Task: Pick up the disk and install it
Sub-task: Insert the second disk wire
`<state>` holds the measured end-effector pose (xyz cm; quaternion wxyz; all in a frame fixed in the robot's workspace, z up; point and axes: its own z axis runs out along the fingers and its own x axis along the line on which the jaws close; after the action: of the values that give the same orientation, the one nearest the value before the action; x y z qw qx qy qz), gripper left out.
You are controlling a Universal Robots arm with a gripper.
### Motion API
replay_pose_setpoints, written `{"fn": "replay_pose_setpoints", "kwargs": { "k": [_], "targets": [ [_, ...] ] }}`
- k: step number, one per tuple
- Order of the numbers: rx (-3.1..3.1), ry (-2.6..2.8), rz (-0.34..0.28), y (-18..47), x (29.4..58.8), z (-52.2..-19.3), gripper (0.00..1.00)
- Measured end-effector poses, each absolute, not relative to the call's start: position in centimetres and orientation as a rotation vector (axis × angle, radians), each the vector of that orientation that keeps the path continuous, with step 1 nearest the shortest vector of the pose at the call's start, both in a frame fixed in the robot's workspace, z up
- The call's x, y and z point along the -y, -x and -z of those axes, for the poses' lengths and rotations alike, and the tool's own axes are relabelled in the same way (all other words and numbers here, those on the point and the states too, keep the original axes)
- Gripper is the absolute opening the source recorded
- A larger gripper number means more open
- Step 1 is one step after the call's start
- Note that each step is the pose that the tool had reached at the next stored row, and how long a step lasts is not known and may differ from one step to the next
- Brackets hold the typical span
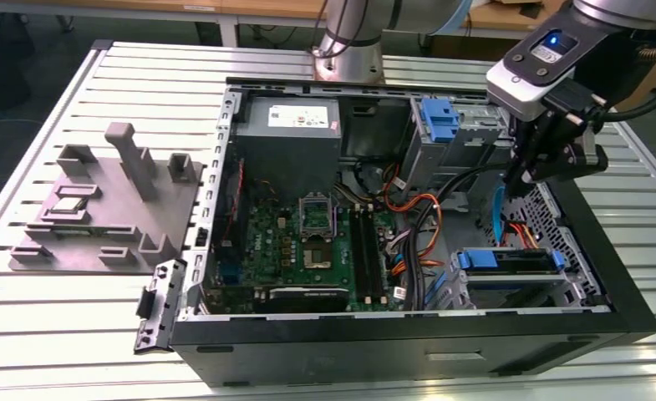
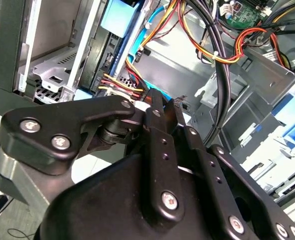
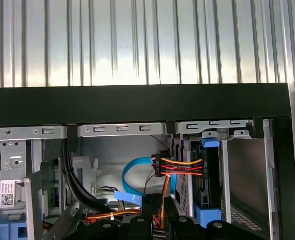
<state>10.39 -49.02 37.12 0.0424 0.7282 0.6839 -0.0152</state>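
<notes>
We see the arm's gripper (image 1: pixel 520 188) at the open top of the computer case (image 1: pixel 417 342), near the case wall on the exterior view's right, just above the drive bay. In the first wrist view the two fingers (image 3: pixel 151 206) stand close together, w/ only a narrow gap and nothing between them; in the second wrist view the fingertips (image 2: pixel 155 102) also meet almost, so the gripper is nearly closed and holds nothing.

The disk (image 1: pixel 508 261), w/ its blue carrier, sits already in the bay at the case corner, below the gripper and apart from it. In the first wrist view the disk (image 3: pixel 207 190) stands edge-on in its slot, and a bundle of red, yellow and black wires (image 3: pixel 180 166) goes to it. A light blue flat cable (image 3: pixel 132 175) curves just beside the fingers.

On the desk (image 1: pixel 71 334), at the exterior view's left of the case, lies a grey stand (image 1: pixel 110 209), well apart from the gripper.
</notes>
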Motion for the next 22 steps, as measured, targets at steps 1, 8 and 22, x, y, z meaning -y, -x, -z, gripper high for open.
{"fn": "replay_pose_setpoints", "kwargs": {
  "k": [1, 8, 22],
  "targets": [
    [-2.092, -2.228, 0.047, -10.4, 48.9, -37.1, 0.24],
    [-2.090, -2.231, 0.047, -10.4, 48.4, -37.4, 0.24],
    [-2.056, -2.201, 0.110, -10.8, 47.8, -36.9, 0.24]
  ]
}}
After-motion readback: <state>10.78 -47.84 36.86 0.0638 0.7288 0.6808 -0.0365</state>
